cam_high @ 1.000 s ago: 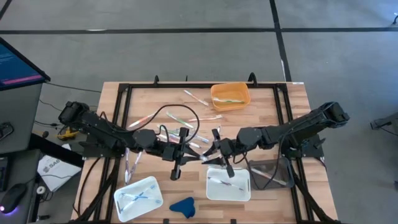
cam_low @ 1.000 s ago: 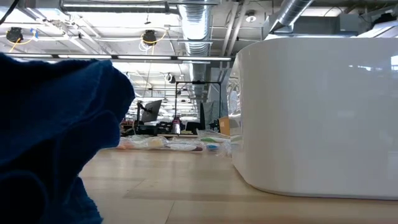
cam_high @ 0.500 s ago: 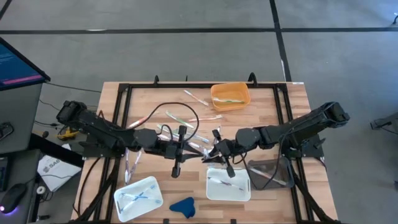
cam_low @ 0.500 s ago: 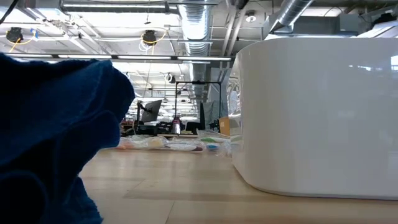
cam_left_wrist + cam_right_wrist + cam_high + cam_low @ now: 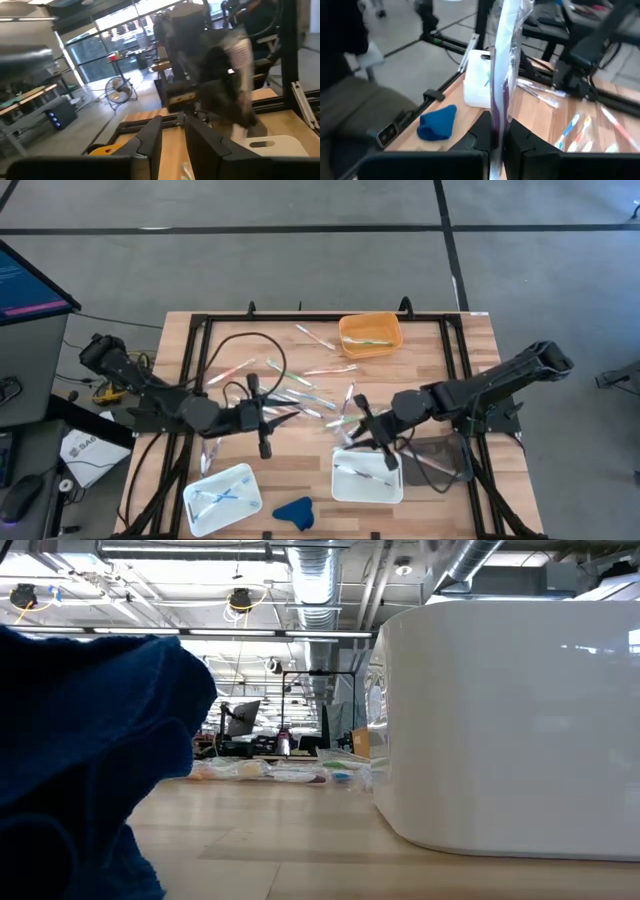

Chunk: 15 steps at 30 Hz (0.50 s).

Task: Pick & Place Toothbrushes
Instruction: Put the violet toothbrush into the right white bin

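Observation:
Many slim toothbrushes (image 5: 300, 388) lie scattered on the middle of the table, a few in the left white tray (image 5: 222, 498), the right white tray (image 5: 367, 477) and the orange tray (image 5: 370, 333). My right gripper (image 5: 356, 424) hovers just beyond the right white tray's far edge, shut on a clear-wrapped toothbrush (image 5: 501, 60). My left gripper (image 5: 274, 417) sits left of the pile, narrowly open and empty (image 5: 172, 137). The low view shows only a strip of toothbrushes (image 5: 270, 772) far off. My right gripper pinches the wrapped toothbrush between its two fingers, on the stretch of wrapper (image 5: 498, 112) just past the fingertips. The long part runs on beyond the fingers. The toothbrush (image 5: 348, 410) is lifted clear of the table. Which end it has, I cannot tell.
A blue cloth lump (image 5: 293, 510) lies at the near edge between the white trays and fills the low view's left (image 5: 90, 760). A dark see-through tray (image 5: 437, 458) stands right of the right white tray. A black cable (image 5: 240, 345) loops over the table's left. A black frame rail (image 5: 320, 317) borders the table.
My left gripper has drawn back toward the table's left edge, away from the pile, and the cable loop has shifted with it. My right gripper has moved a little toward the right and the near edge, over the right white tray's far edge, carrying the toothbrush.

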{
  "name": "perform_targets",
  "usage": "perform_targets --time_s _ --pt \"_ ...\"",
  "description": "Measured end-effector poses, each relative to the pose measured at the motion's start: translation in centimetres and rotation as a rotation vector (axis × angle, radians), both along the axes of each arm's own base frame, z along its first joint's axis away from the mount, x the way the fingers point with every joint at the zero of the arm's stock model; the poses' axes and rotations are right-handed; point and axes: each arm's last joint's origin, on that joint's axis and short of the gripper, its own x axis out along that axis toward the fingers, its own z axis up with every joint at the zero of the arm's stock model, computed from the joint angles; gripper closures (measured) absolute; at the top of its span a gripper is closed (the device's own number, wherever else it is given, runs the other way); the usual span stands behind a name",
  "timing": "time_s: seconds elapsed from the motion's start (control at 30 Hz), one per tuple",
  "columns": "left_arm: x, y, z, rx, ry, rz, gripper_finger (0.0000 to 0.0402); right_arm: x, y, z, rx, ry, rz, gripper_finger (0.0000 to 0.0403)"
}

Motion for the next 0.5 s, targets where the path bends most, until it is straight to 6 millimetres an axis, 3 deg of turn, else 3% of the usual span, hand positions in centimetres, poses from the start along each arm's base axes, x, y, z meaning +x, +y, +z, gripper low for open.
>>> perform_targets --time_s 0.17,0.33,0.5 --pt "-0.1 -0.4 -0.1 0.003 0.006 -0.009 0.0325 -0.8 1.1 -0.6 -0.121 0.064 0.080 0.0390" --pt "-0.1 -0.4 -0.2 -0.006 0.010 -0.008 0.0325 0.0 2.3 -0.4 -0.039 0.330 -0.015 0.0390" --pt "-0.1 -0.4 -0.3 -0.010 0.013 -0.007 0.0325 1.3 4.8 -0.9 -0.149 0.570 -0.102 0.0390"
